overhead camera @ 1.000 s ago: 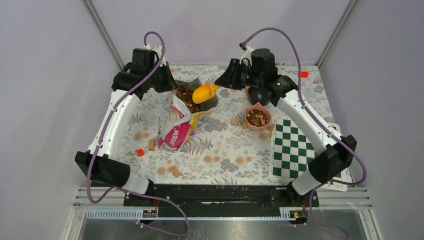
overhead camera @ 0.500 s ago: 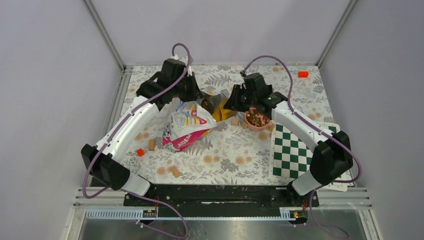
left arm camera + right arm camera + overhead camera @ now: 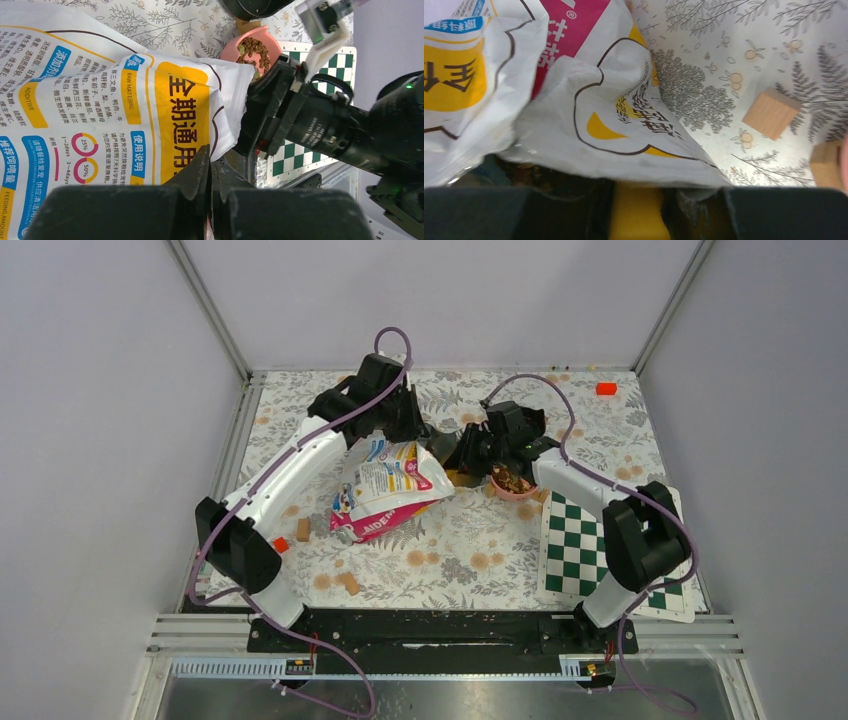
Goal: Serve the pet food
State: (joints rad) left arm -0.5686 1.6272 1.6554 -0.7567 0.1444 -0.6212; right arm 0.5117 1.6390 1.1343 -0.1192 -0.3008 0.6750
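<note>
The pet food (image 3: 513,479) fills a pink bowl (image 3: 502,490) right of centre; it also shows in the left wrist view (image 3: 254,47). The glossy bag (image 3: 385,485) lies on its side, printed white back up (image 3: 100,100). My left gripper (image 3: 410,433) is shut on the bag's upper edge (image 3: 210,155). My right gripper (image 3: 458,453) is shut on a yellow scoop's handle (image 3: 639,210). The scoop's front end is hidden inside the bag's mouth (image 3: 574,170), right beside the bowl.
A green-and-white checkered mat (image 3: 585,540) lies at the right. Wooden cubes lie near the bowl (image 3: 771,112) and at the left front (image 3: 303,530) (image 3: 348,582). Red blocks sit at the far right (image 3: 606,388) and at the left (image 3: 281,545).
The left arm came toward the middle, and the right arm came down. The left gripper dragged the bag right and turned its white back up. The scoop went from above the bag into its mouth.
</note>
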